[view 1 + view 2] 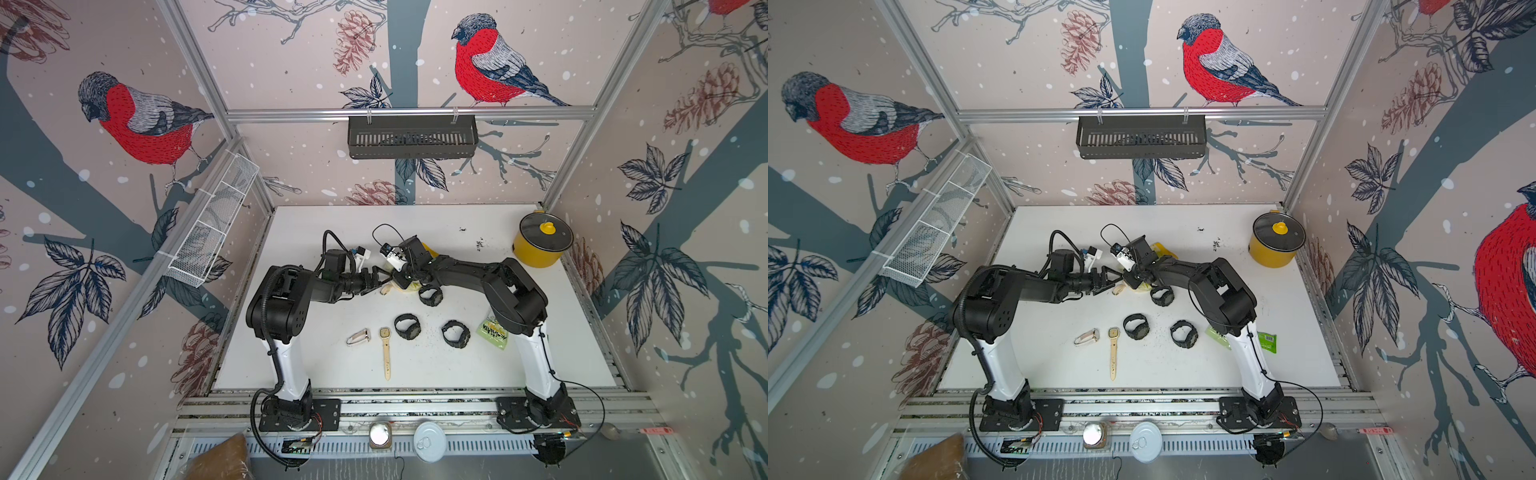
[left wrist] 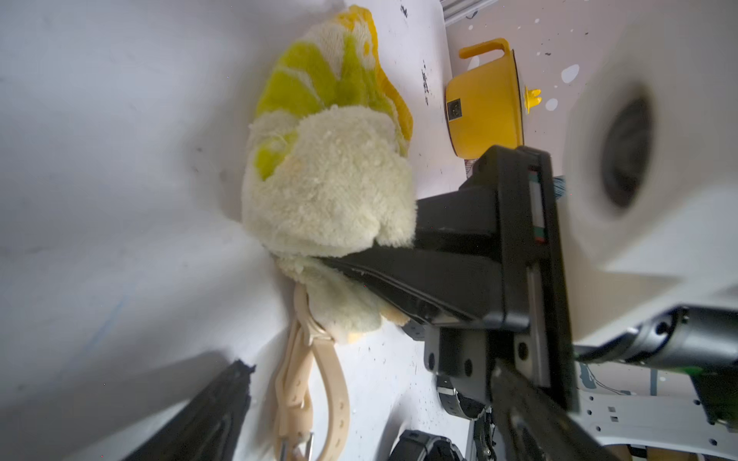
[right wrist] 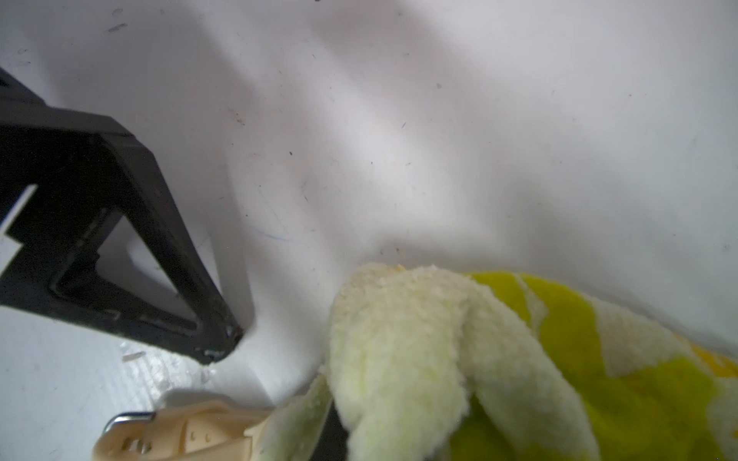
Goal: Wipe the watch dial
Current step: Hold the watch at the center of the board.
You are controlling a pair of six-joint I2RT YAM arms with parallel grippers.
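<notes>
Watch (image 2: 307, 383), beige, lies mid-table with its buckled strap trailing toward the left arm. Dial is not visible, because the cloth (image 2: 331, 191) covers it. Right claw (image 1: 400, 279) is clamped on the cloth and holds its bunched end over the watch head. Left claw (image 1: 382, 277) stands wide open just left of the strap and grips nothing. Its fingers sit apart from the watch in the wrist views, so nothing steadies it.

Assessment: the cloth is on the dial, so wiping appears under way or near complete. With the dial hidden, the result cannot be confirmed. Outstanding: lift the cloth clear and check the face.

Three black watches (image 1: 407, 326) and a second beige watch (image 1: 386, 351) lie nearer on the table (image 1: 311, 224). Pot (image 1: 540, 245) stands far right.
</notes>
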